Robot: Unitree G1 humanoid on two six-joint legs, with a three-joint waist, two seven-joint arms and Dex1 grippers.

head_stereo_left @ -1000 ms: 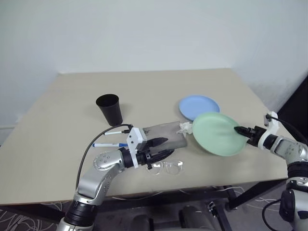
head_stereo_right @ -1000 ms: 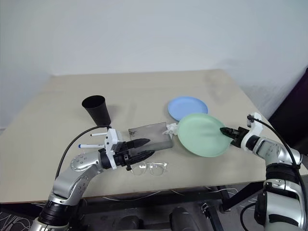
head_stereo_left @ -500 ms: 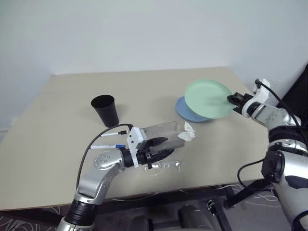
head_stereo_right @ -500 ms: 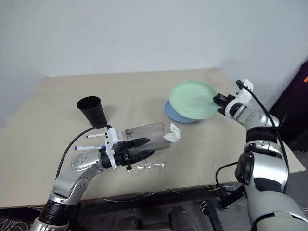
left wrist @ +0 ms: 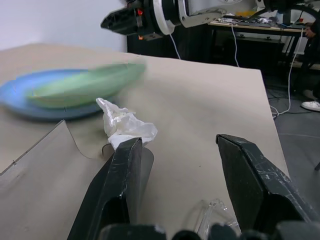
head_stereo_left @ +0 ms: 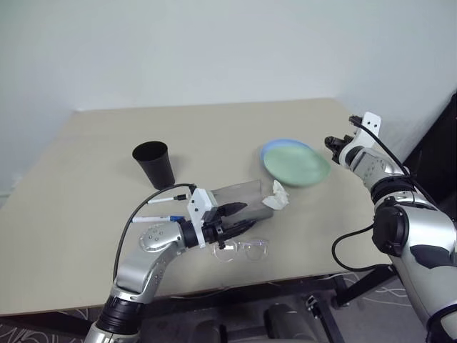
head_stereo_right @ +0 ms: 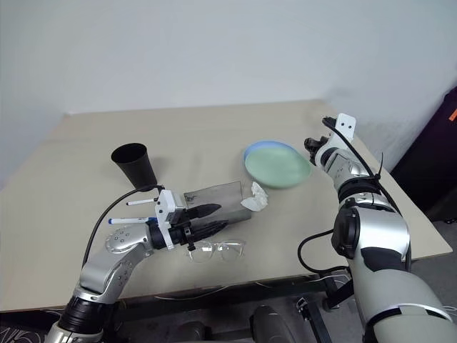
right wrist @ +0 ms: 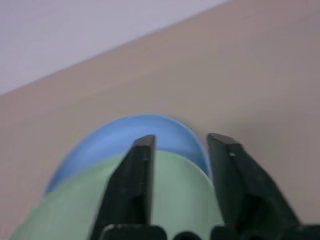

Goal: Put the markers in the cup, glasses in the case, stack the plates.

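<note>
The mint green plate (head_stereo_left: 298, 164) lies on the light blue plate (head_stereo_left: 273, 147) at the table's right, blurred and a little tilted in the left wrist view. My right gripper (head_stereo_left: 330, 143) hangs just right of the plates, open, with nothing between its fingers (right wrist: 141, 170). My left gripper (head_stereo_left: 246, 216) is open over the near edge of the grey case (head_stereo_left: 239, 194), holding nothing. The clear glasses (head_stereo_left: 243, 249) lie just in front of it. Two markers (head_stereo_left: 166, 201) lie left of the case, near the black cup (head_stereo_left: 153, 163).
A crumpled white tissue (head_stereo_left: 277, 194) sits at the case's right end, between the case and the plates. The table's right edge (head_stereo_left: 371, 200) runs close under my right arm. A black cable (head_stereo_left: 136, 225) loops over my left forearm.
My right gripper carried the green plate up and away to above the blue plate, then opened and let it go. The plate now rests on the blue one. The left arm stayed still.
</note>
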